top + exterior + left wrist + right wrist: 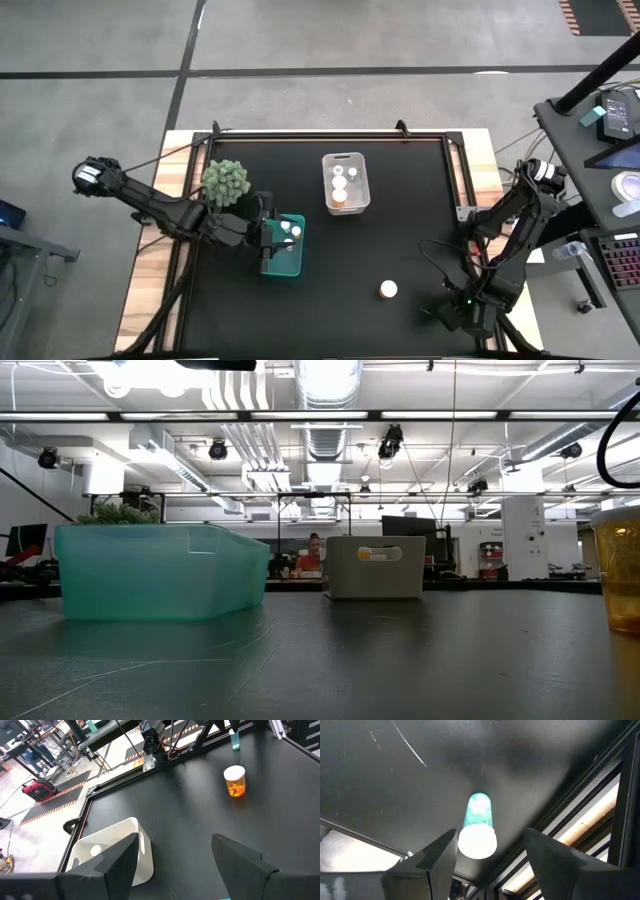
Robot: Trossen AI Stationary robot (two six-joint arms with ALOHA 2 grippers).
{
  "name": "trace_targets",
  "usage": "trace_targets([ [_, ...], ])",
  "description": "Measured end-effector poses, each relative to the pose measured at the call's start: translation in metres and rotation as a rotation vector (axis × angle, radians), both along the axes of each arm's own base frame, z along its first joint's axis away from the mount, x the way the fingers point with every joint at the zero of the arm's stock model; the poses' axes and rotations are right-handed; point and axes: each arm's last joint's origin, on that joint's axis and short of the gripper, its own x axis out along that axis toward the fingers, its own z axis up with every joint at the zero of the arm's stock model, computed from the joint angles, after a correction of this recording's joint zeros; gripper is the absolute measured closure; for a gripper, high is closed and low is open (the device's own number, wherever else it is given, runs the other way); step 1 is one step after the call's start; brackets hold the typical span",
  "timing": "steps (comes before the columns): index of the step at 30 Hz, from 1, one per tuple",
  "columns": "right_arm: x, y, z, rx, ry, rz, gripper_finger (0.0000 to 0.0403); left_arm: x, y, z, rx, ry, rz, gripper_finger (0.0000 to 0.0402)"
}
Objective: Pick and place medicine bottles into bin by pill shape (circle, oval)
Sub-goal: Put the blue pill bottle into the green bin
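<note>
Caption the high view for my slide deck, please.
Left gripper open over teal bin; two bottles left on the table.

Left arm reaches in from the left edge, elbow bent, stretched out flat toward the middle. Its left gripper points forward with fingers spread wide, nothing between them. Right arm is folded up tight at the near right corner, right gripper aimed down, fingers apart too, not clamped on anything.
</note>
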Motion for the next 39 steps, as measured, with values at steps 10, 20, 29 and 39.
trace_targets([
  [10, 0.001, 0.002, 0.007, 0.013, -0.019, -0.021, 0.0184, 0.0, 0.0, 0.0, -0.001, -0.001, 0.0, 0.0166],
  [20, 0.001, 0.001, 0.014, 0.037, -0.028, -0.081, 0.0184, 0.0, 0.0, 0.0, -0.002, -0.001, -0.001, 0.0166],
  [29, 0.003, 0.006, -0.002, 0.007, -0.012, -0.026, 0.0184, 0.0, 0.0, -0.001, -0.001, 0.002, 0.001, 0.0166],
  [39, 0.003, 0.005, -0.006, -0.016, -0.006, -0.023, 0.0263, 0.0, 0.0, -0.001, -0.004, -0.001, 0.002, 0.0166],
])
